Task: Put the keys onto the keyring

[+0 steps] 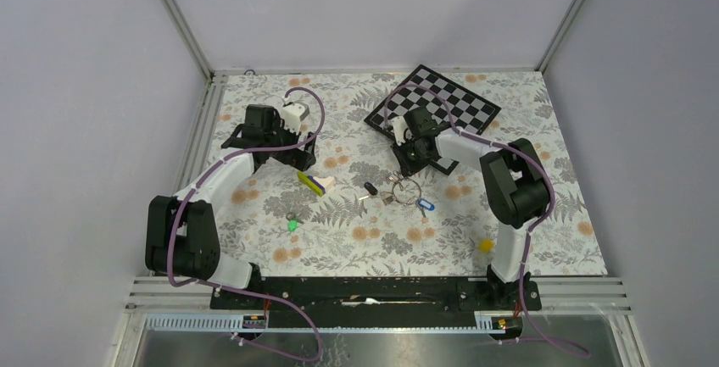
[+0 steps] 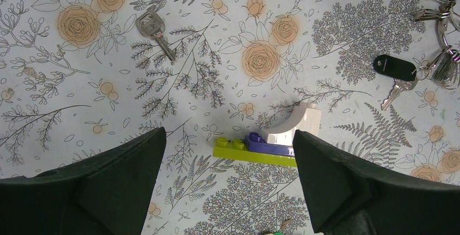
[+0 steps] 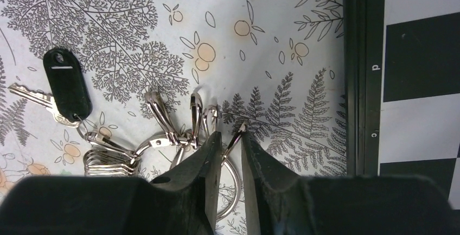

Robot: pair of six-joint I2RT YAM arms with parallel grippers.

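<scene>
The keyring (image 1: 407,189) lies mid-table with several silver clips fanned off it. A black-headed key (image 1: 370,187) lies on its left and a blue one (image 1: 426,205) at its lower right. A green key (image 1: 292,225) lies apart to the left. My right gripper (image 3: 230,134) is down over the ring (image 3: 154,143), its jaws nearly together with one silver clip (image 3: 237,133) slantwise between the tips. The black key (image 3: 68,83) lies off to the left. My left gripper (image 2: 228,134) hangs open above the cloth, holding nothing. A bare silver key (image 2: 154,31) lies beyond it.
A yellow-white-purple wedge block (image 2: 255,148) lies just past my left fingertips. A chessboard (image 1: 432,108) sits at the back right, its black edge (image 3: 363,72) close beside my right gripper. A small yellow object (image 1: 485,245) rests near the right arm's base.
</scene>
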